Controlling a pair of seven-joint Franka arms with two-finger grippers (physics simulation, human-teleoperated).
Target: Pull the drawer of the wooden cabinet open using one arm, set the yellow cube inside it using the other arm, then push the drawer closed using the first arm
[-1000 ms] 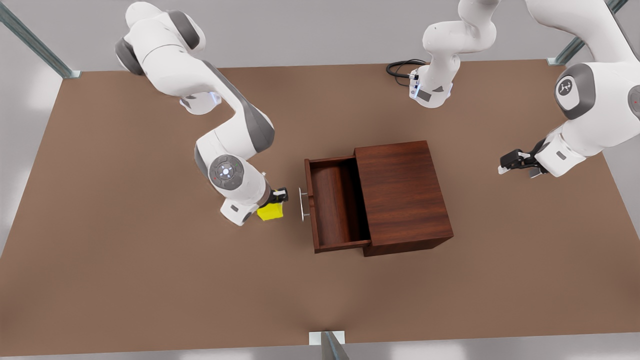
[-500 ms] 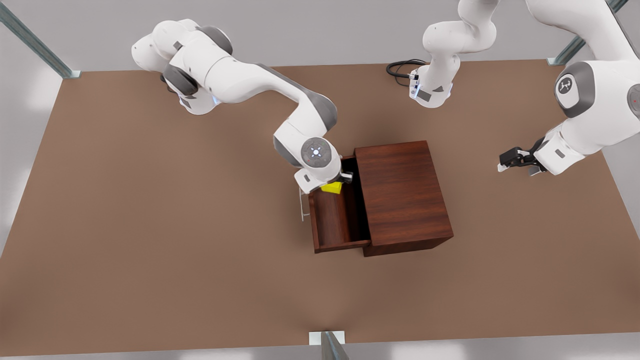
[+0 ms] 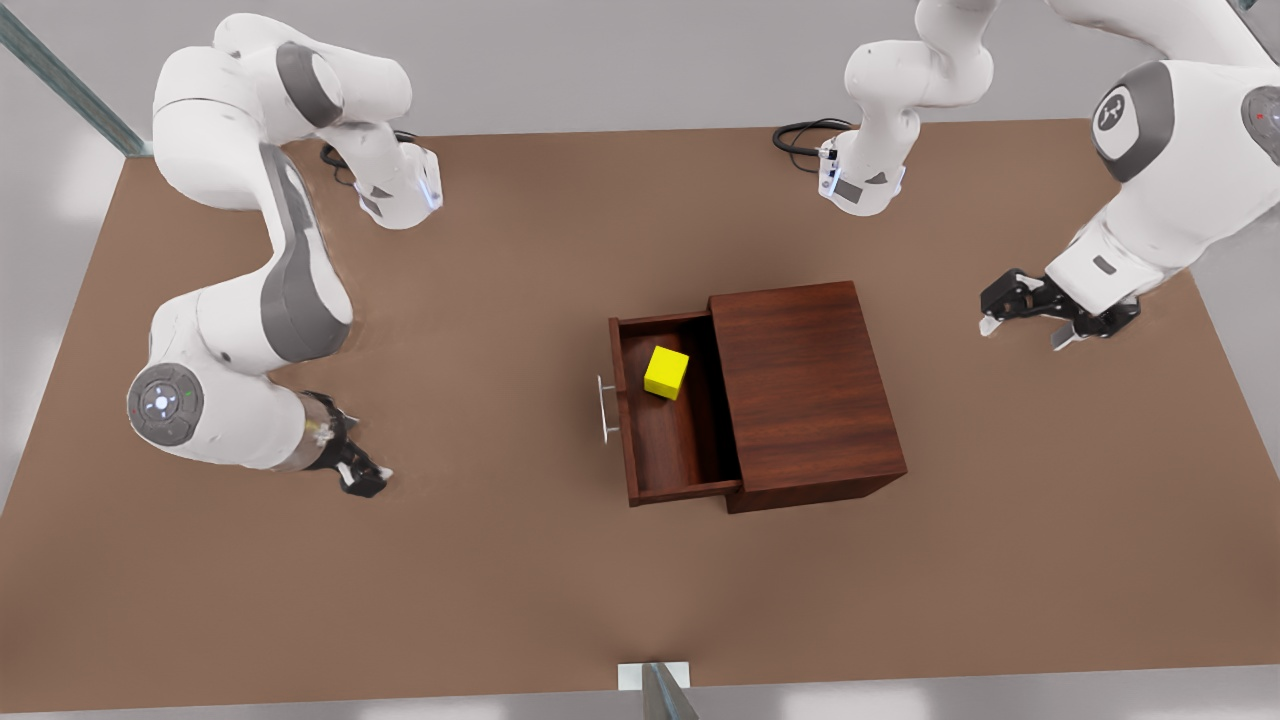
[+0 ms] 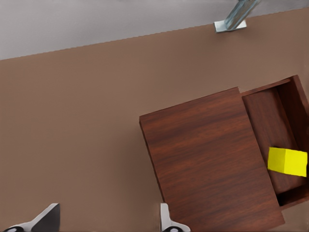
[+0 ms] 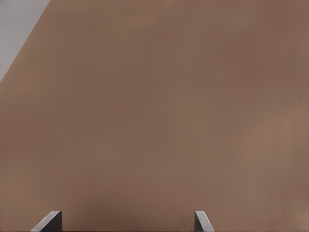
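Currently: drawer (image 3: 668,415) open, yellow cube (image 3: 666,372) resting inside. Left hand (image 3: 1030,318), far right of cabinet (image 3: 805,385), spread, empty; right hand (image 3: 360,473), far left, spread, empty. Remaining: shut drawer.

Brown table (image 3: 500,600), black cable (image 3: 800,135)

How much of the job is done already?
Done: the drawer is pulled open and the yellow cube lies inside it. In hand: nothing. The right gripper is open over the table, and the left gripper is open beside the cabinet. Left: pushing the drawer shut.
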